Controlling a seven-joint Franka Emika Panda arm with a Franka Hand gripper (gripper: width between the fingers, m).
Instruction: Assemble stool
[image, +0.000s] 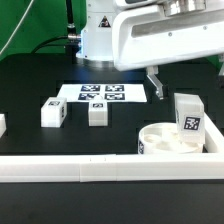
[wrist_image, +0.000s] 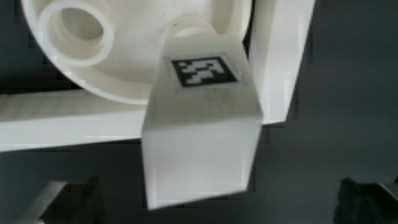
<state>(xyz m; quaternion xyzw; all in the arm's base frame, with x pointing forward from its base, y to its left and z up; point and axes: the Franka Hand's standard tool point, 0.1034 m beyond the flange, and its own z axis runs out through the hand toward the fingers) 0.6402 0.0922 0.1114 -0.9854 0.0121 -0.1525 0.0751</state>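
On the black table (image: 30, 90), from the exterior view's left to its right: the left leg block (image: 53, 113) and the middle leg block (image: 97, 114) stand apart from each other on open tabletop, with bare surface around every edge of both. Just behind them lies the marker board (image: 100, 93). Right of the board the gripper (image: 157, 93) hangs above the table, released: in the wrist view its dark fingertips (wrist_image: 71, 200) stand wide apart and touch nothing. In front of the gripper the seat disc (image: 160, 142) (wrist_image: 80, 50) sits in the corner formed by the front rail (image: 90, 168) and the right rail (image: 214, 140), so open room remains only on its left and behind it. The third leg block (image: 188, 114) (wrist_image: 205, 120) stands upright at the disc's right rim, its tag facing out, just beside the right rail; whether it is seated in a socket cannot be told
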